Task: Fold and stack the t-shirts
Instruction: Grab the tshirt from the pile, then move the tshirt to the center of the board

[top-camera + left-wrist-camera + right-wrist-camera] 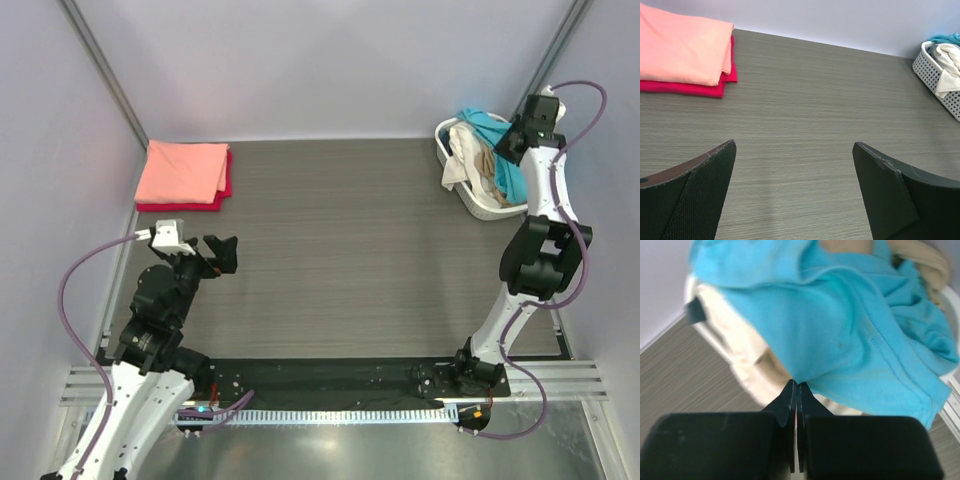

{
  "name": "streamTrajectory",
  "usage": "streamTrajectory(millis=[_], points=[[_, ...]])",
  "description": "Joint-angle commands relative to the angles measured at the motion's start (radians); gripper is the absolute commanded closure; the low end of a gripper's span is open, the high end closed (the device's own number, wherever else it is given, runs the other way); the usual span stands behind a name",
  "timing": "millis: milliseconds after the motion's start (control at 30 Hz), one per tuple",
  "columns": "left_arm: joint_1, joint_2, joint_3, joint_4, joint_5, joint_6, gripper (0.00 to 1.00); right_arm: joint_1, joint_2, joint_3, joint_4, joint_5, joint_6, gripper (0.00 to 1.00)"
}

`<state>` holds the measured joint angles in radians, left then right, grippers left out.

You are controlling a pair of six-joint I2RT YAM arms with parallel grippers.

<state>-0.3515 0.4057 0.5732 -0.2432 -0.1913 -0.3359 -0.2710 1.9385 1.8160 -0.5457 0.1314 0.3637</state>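
A turquoise t-shirt [850, 330] lies on top of white [737, 335] and tan [922, 260] shirts in the white laundry basket [478, 205] at the back right. My right gripper [796, 384] is shut on the turquoise shirt's edge; in the top view it hangs over the basket [512, 143]. A salmon-pink t-shirt [183, 170] lies folded on a folded red one [222, 192] at the back left. My left gripper [222, 253] is open and empty above the table, its fingertips [725, 155] pointing past that stack [680, 47].
The basket [935, 70] stands against the back-right corner, its rim [952, 395] close beside my right gripper. Grey walls close the back and sides. A black strip and metal rail run along the near edge [330, 375].
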Motion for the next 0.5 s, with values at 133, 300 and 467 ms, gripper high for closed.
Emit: streamTrajectory(millis=[133, 300, 467], points=[[-0.003, 0.025, 0.025, -0.010, -0.059, 0.026, 0.00, 0.364, -0.185, 0.389, -0.169, -0.332, -0.192, 0.99], [-0.003, 0.024, 0.039, -0.033, -0.114, 0.031, 0.00, 0.492, -0.393, 0.355, -0.142, -0.329, -0.155, 0.99], [-0.003, 0.034, 0.065, -0.076, -0.123, 0.031, 0.00, 0.469, -0.542, -0.069, -0.134, -0.018, -0.082, 0.01]])
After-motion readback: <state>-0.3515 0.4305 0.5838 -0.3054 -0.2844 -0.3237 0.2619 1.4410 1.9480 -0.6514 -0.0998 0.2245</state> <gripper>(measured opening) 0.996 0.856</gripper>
